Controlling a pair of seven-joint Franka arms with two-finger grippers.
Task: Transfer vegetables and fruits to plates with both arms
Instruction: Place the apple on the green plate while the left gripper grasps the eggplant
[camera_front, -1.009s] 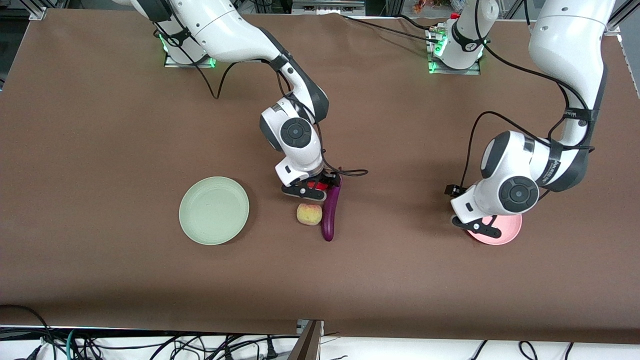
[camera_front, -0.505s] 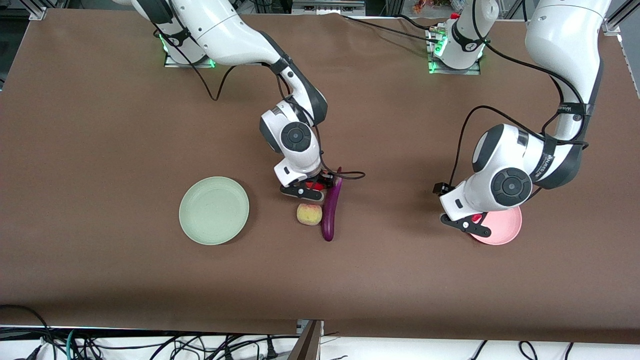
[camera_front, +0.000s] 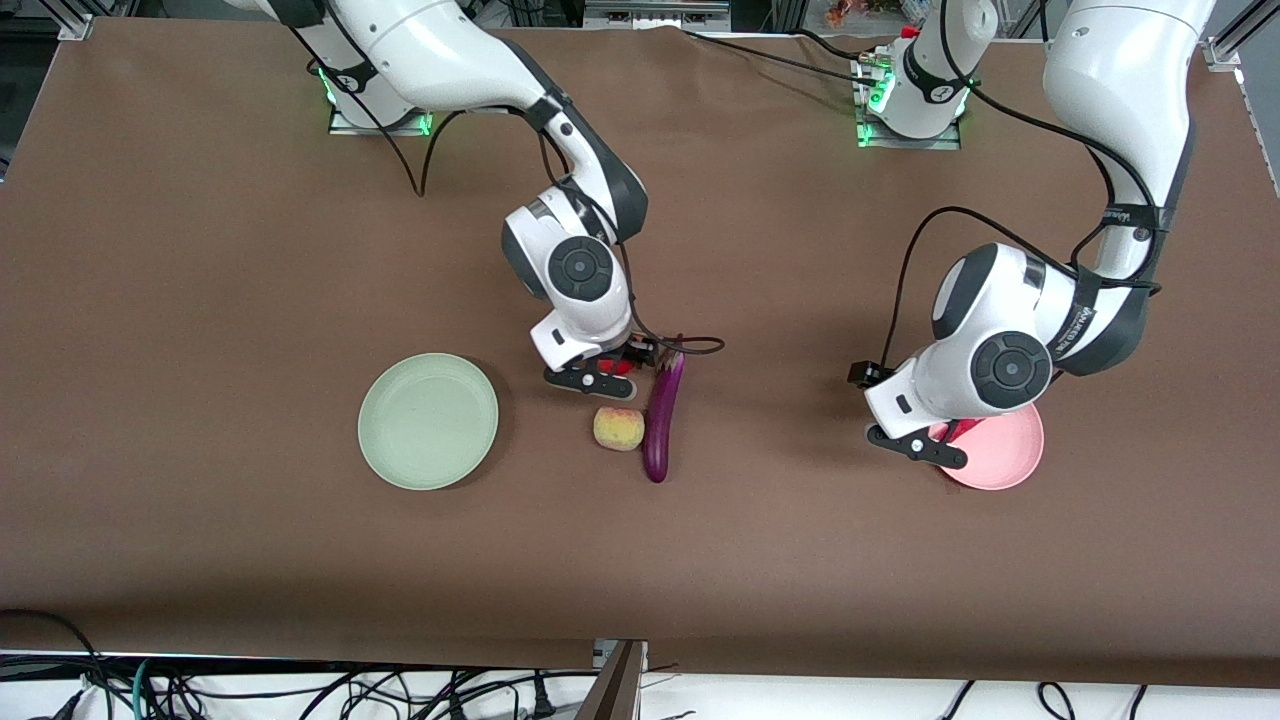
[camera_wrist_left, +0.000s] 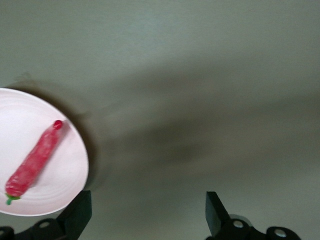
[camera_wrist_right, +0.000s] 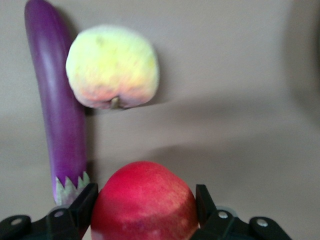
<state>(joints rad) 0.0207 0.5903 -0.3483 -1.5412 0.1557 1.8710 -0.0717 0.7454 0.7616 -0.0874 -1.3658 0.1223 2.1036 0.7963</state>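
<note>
My right gripper (camera_front: 598, 374) is shut on the round red fruit (camera_wrist_right: 145, 212) and holds it just above the table, beside the eggplant's stem end. The red fruit fills the gap between the fingers of my right gripper (camera_wrist_right: 146, 196). The yellowish-pink peach (camera_front: 618, 428) and the long purple eggplant (camera_front: 660, 420) lie side by side on the table; both show in the right wrist view, peach (camera_wrist_right: 112, 67) and eggplant (camera_wrist_right: 57, 115). The red chili (camera_wrist_left: 34, 161) lies on the pink plate (camera_front: 1005, 455). My left gripper (camera_front: 918, 445) is open and empty over the table at that plate's edge; it also shows in the left wrist view (camera_wrist_left: 147, 207). The pale green plate (camera_front: 428, 420) holds nothing.
The brown table (camera_front: 800, 560) carries only these things. Cables hang along the table's edge nearest the camera, and a black cable loops from my right wrist over the table next to the eggplant's stem.
My right gripper has drifted with the red fruit a little toward the right arm's end, away from the eggplant. My left gripper has moved a little toward the table's middle.
</note>
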